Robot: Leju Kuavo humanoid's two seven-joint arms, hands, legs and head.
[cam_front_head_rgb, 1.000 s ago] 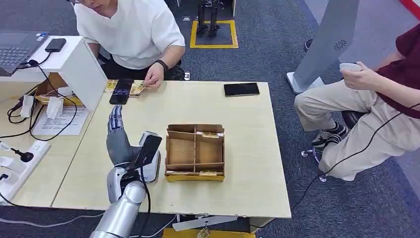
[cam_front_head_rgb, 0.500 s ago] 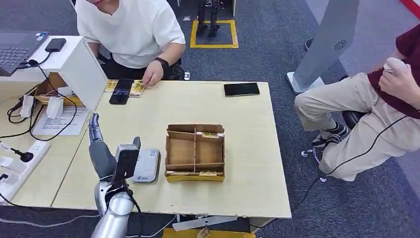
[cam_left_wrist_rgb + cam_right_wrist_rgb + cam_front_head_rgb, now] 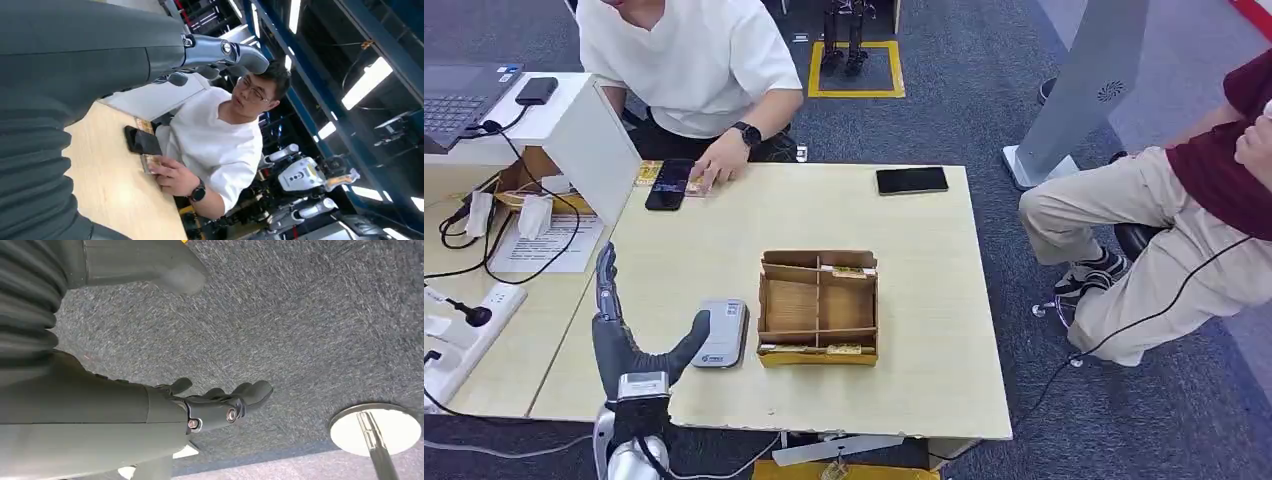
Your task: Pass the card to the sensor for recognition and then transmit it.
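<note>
My left hand (image 3: 624, 335) stands upright over the table's near left corner, fingers straight up and thumb spread toward the grey-white sensor (image 3: 721, 333); it holds nothing. In the left wrist view the same hand (image 3: 150, 55) is empty. A small stack of cards (image 3: 694, 183) lies at the far left edge under the hand (image 3: 719, 160) of a person in white, beside a black phone (image 3: 667, 184); the wrist view shows these cards (image 3: 150, 161) too. My right hand (image 3: 220, 407) hangs over the carpet, fingers loosely bent, holding nothing.
A divided cardboard box (image 3: 818, 306) with cards in two compartments stands right of the sensor. A second black phone (image 3: 911, 180) lies at the far edge. A white stand (image 3: 589, 140), cables and a power strip (image 3: 464, 335) crowd the left. A seated person (image 3: 1184, 220) is at the right.
My left hand has drawn back from over the sensor toward the table's near left corner. The person in white put a hand on the cards. The seated person's hand moved back toward their body.
</note>
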